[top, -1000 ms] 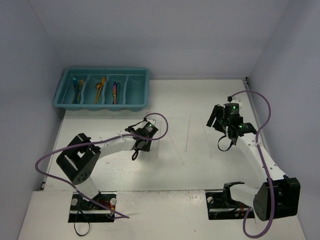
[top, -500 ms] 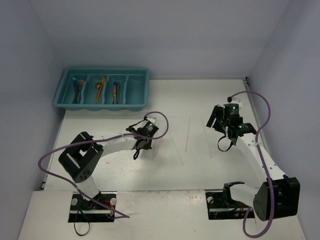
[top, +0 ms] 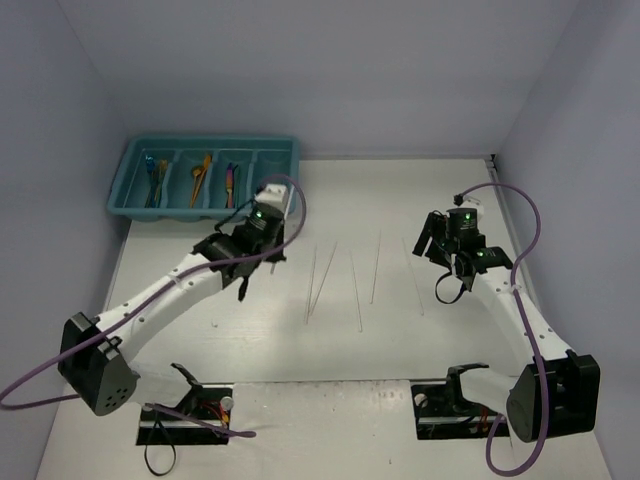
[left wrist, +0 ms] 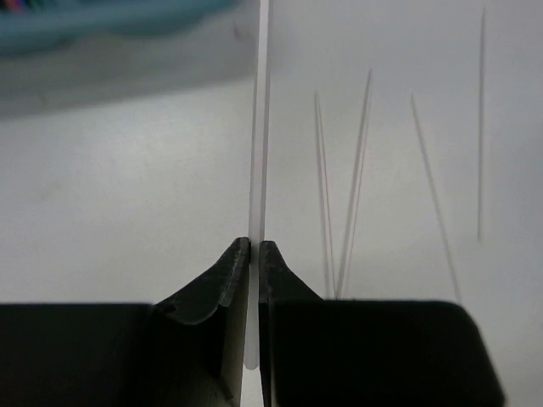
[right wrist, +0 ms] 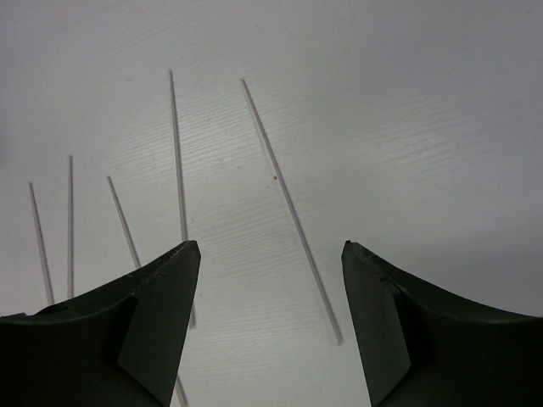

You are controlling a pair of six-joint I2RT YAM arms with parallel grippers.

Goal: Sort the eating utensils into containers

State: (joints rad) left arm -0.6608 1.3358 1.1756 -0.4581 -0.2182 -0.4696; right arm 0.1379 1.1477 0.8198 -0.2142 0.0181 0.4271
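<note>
My left gripper (left wrist: 254, 246): pinched shut on one thin pale stick (left wrist: 261, 127), up above the table (top: 450, 200).
My right gripper (right wrist: 270, 254): fingers apart, holding nothing, over the loose sticks (right wrist: 288, 203).
Far tray (top: 200, 212): coloured cutlery (top: 201, 175) already inside; the right end slot (top: 268, 178) looks bare.
Left to do: I think just the sticks.

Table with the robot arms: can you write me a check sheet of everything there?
Surface: white table, flat.
Job's things: teal plastic cutlery tray holds coloured utensils in three compartments; thin pale sticks lie loose on the table.
Clutter: nothing seen.
Grippers: left gripper shut on one pale stick; right gripper open, holding nothing, above loose sticks.
Cables: purple cables loop from both arms.
Surroundings: plain pale walls.
</note>
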